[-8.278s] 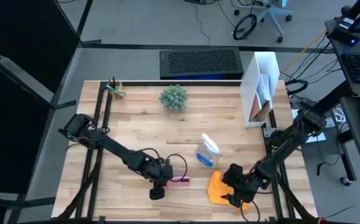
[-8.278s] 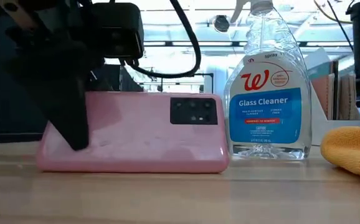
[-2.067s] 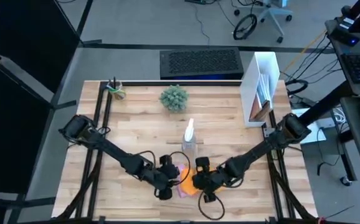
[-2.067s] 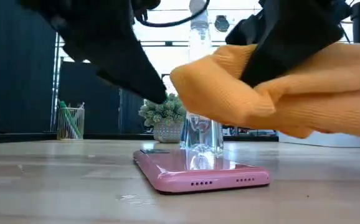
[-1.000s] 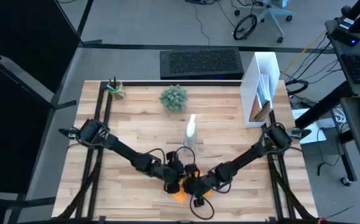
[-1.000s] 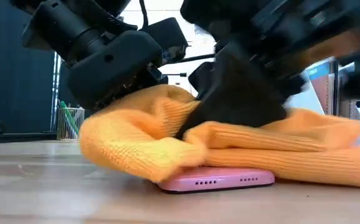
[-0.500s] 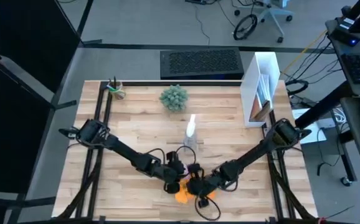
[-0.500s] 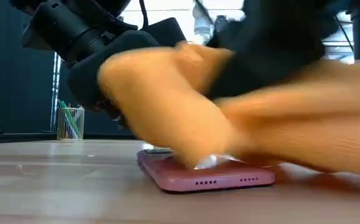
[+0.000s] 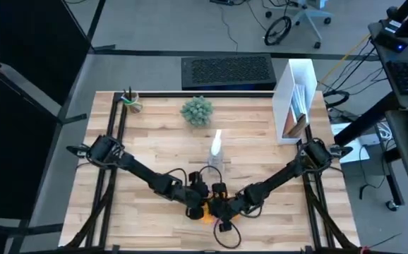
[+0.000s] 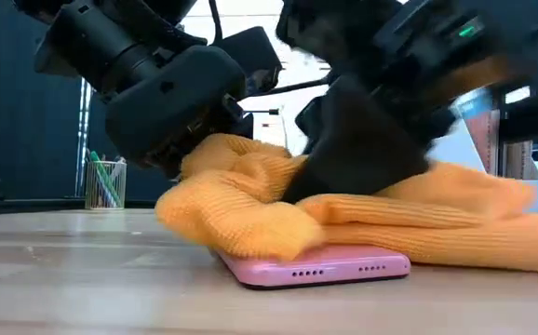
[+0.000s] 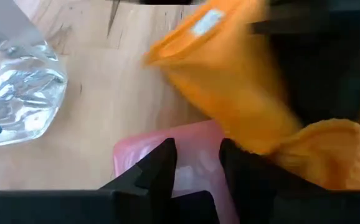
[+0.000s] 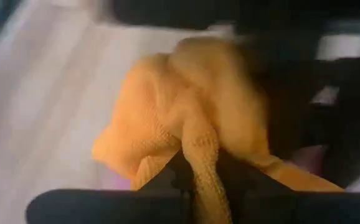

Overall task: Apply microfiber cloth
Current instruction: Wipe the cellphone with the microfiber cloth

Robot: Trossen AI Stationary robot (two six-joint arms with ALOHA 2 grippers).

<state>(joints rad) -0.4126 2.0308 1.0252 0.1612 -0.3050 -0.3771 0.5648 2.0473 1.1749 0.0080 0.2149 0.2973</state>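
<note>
A pink phone (image 10: 334, 268) lies flat on the wooden table near its front edge. The orange microfiber cloth (image 10: 250, 214) is bunched on top of it and trails off toward the table's right; the high view shows the cloth (image 9: 207, 216) between both grippers. My right gripper (image 12: 203, 175) is shut on the cloth, over the phone. My left gripper (image 11: 195, 168) stands just left of it, its fingers a little apart above the phone's pink face (image 11: 149, 158). My left gripper points its two fingertips (image 11: 161, 167) down at a slant from the table's left onto the phone's pink face (image 11: 195, 163). Its own fingers and the cloth hide whether the tips touch the phone. My right gripper pinches a raised fold of the cloth (image 12: 200, 146) between its two fingers, several layers. It comes down at a slant from the table's right. The cloth is slack, its underside on the phone and its right part on the table (image 10: 492, 244).
A clear spray bottle (image 9: 216, 151) stands just behind the phone. Farther back are a small plant (image 9: 197, 111), a pen cup (image 9: 130, 102) at the far left and a white file holder (image 9: 296, 99) at the far right. A keyboard (image 9: 226, 70) lies beyond the table.
My right gripper has swept the cloth over the phone: first toward the table's near right, uncovering the phone's far end, then back toward the left, so the cloth lies bunched on it again. The phone stood on its long edge earlier and now lies flat.
</note>
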